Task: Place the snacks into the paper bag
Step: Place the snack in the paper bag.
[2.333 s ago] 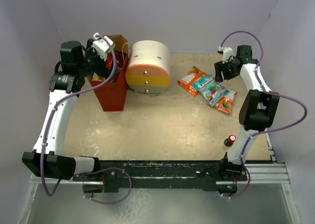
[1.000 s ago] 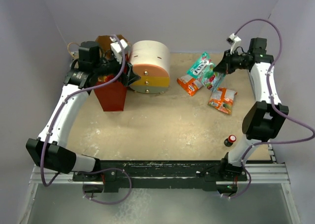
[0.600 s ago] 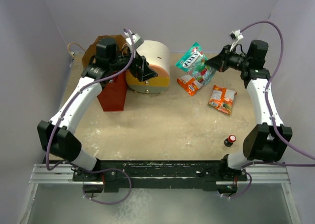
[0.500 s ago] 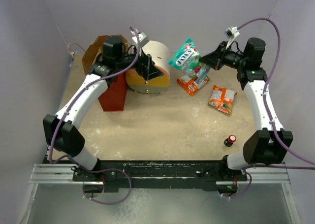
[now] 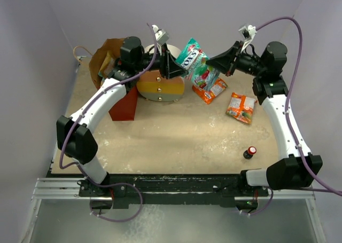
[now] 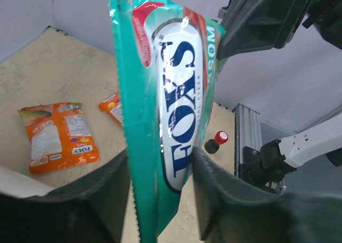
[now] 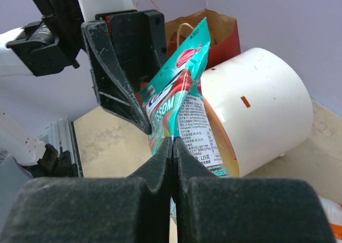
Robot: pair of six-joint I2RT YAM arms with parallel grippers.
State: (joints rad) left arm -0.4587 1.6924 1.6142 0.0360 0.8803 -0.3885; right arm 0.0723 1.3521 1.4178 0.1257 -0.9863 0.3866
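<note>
A teal Fox's snack packet hangs in the air in front of the round drawer unit. My right gripper is shut on its edge seam, as the right wrist view shows. My left gripper stands around the same packet, and its fingers are still closing. The paper bag, brown above and red below, stands behind the left arm at the far left. Two orange snack packets lie on the table at the right.
The cream, orange and yellow drawer unit stands between the bag and the held packet. A small dark bottle with a red cap stands near the right arm's base. The walls close in at the back and both sides.
My right gripper has carried the teal packet up and to the left. The left arm swung right from the bag to meet it, and its jaws have narrowed around the packet.
</note>
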